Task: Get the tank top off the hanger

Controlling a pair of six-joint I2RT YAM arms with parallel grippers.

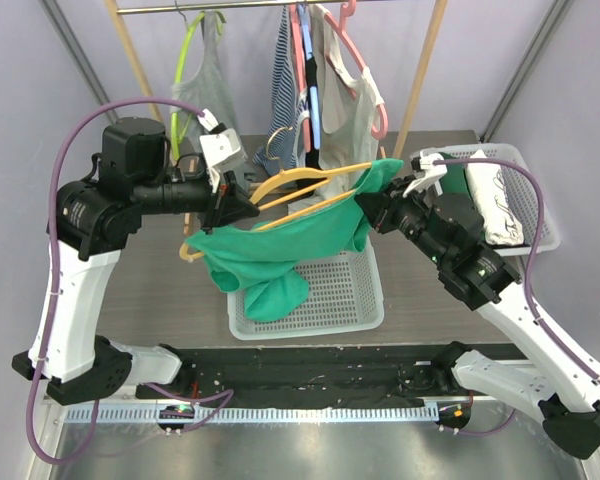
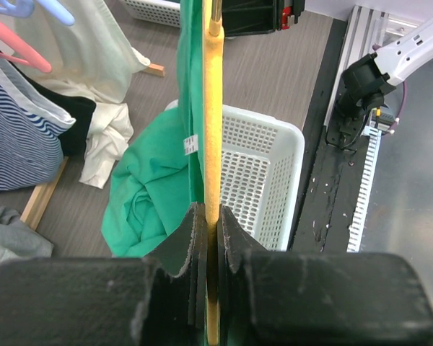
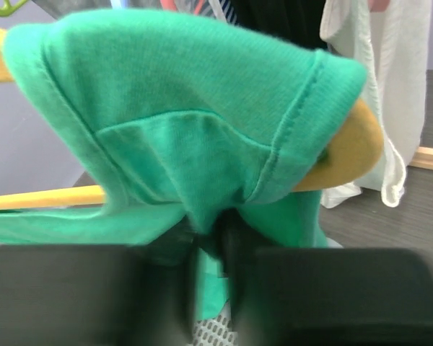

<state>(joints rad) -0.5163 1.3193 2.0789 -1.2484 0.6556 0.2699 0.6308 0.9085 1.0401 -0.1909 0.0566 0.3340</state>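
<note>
The hanger (image 1: 298, 180) is clamped between the pressed-together jaws of the left gripper (image 1: 226, 206). The tank top (image 1: 280, 245) is draped over it and stretches from that gripper across to the right gripper (image 1: 368, 208). A fold of the green cloth is pinched by the right gripper at the hanger's end, just ahead of its fingers. Nothing is judged off yet: the shoulder is gripped but not slipped free. The loose cloth sags below both grippers into the basket (image 1: 352, 300). Both shoulders remain to be pulled clear.

Lilac walls (image 1: 20, 100), grey tabletop (image 1: 170, 300), wooden clothes rack (image 1: 421, 75)
</note>
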